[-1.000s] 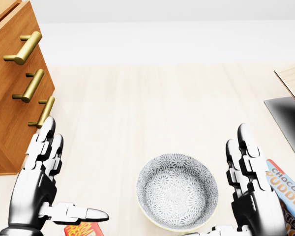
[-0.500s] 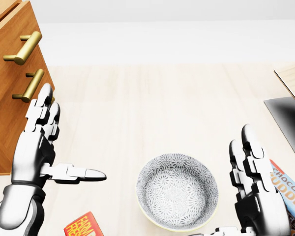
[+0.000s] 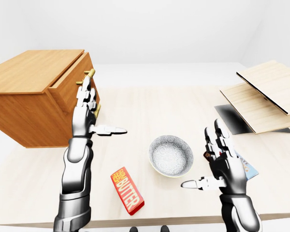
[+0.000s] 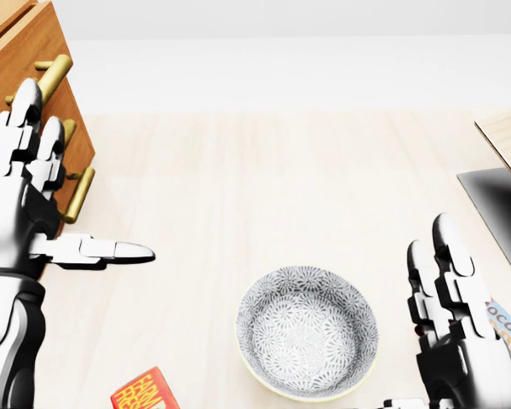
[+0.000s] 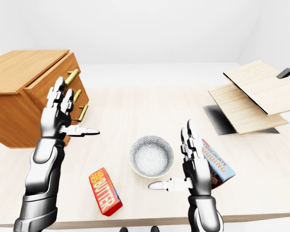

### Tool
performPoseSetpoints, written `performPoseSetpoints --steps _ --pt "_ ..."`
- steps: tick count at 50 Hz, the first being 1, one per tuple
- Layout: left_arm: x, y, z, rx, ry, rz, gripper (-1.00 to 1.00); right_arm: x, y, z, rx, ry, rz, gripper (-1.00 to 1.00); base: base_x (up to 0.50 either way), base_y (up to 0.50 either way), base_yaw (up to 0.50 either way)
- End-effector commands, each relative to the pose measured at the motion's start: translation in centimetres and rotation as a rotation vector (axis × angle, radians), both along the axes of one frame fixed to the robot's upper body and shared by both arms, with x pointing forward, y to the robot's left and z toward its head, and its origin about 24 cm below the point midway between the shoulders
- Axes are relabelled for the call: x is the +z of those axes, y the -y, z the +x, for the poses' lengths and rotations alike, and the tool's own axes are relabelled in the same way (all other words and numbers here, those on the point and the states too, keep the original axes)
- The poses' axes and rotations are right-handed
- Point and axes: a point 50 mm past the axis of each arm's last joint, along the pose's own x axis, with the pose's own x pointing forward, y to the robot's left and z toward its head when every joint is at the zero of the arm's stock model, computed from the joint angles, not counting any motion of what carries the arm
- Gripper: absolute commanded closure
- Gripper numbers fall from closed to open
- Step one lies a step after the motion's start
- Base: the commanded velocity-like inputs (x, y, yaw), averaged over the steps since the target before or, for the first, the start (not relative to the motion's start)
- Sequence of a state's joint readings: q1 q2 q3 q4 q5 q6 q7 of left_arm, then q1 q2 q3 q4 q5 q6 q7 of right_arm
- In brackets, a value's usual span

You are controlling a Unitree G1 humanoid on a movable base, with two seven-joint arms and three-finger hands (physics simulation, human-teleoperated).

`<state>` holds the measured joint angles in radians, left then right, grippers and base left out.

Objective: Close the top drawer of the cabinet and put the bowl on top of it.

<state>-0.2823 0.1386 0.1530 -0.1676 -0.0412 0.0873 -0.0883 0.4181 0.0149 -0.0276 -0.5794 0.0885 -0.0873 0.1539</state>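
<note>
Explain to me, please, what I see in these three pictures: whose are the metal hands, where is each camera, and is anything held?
These are simulator renders from cameras on a humanoid robot's head, so you look over its own arms. Two pictures come from its left and right eyes; the head view looks more steeply down. The left hand is raised, open, beside the wooden cabinet, whose top drawer stands pulled out a little. The right hand is open too, next to a patterned bowl. On the table also lie a butter box and a chocolate pudding box. Nothing is held.
</note>
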Motion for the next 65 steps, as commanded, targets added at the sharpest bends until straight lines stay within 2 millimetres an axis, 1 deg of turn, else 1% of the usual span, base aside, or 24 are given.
performPoseSetpoints --steps 1,15,23,27,39,43,48,53,58,60,62,65 --pt "3.6 -2.2 -0.6 0.040 0.141 -0.016 -1.00 0.5 0.1 -0.5 0.009 0.018 0.008 -1.00 0.00 0.00 0.00" --pt "3.9 -2.3 -0.5 0.046 0.148 -0.018 -1.00 0.5 0.1 -0.6 0.010 0.019 0.008 -1.00 0.00 0.00 0.00" --pt "4.0 -2.6 0.1 0.049 0.139 -0.022 -1.00 0.5 0.1 -0.6 0.010 0.017 0.008 -1.00 0.00 0.00 0.00" --pt "3.5 -2.7 0.6 0.049 0.112 -0.022 -1.00 0.5 0.1 -0.6 0.010 0.018 0.009 -1.00 0.00 0.00 0.00" --pt "3.4 -2.7 1.2 0.041 0.092 -0.014 -1.00 0.5 0.1 -0.5 0.011 0.019 0.011 -1.00 0.00 0.00 0.00" --pt "2.7 -2.8 1.6 0.044 0.057 -0.011 -1.00 0.4 0.2 -0.4 0.009 0.019 0.013 -1.00 0.00 0.00 0.00" --pt "2.5 -3.0 1.7 0.048 0.046 -0.011 -1.00 0.4 0.1 -0.5 0.010 0.017 0.012 -1.00 0.00 0.00 0.00" --pt "1.5 -3.2 2.4 0.055 -0.006 -0.015 -1.00 0.3 0.0 -0.4 0.011 0.011 0.010 -1.00 0.00 0.00 0.00" --pt "1.2 -3.6 2.8 0.060 -0.024 -0.034 -1.00 0.2 0.0 -0.3 0.013 0.010 0.010 -1.00 0.00 0.00 0.00" --pt "1.0 -3.6 3.2 0.063 -0.042 -0.041 -1.00 0.1 -0.1 -0.2 0.013 0.004 0.008 -1.00 0.00 0.00 0.00" --pt "0.3 -3.8 3.9 0.067 -0.083 -0.050 -1.00 0.1 -0.2 -0.3 0.016 0.002 0.007 -1.00 0.00 0.00 0.00" --pt "0.1 -4.0 4.2 0.073 -0.100 -0.060 -1.00 0.2 -0.1 -0.3 0.015 0.007 0.007 -1.00 0.00 0.00 0.00"
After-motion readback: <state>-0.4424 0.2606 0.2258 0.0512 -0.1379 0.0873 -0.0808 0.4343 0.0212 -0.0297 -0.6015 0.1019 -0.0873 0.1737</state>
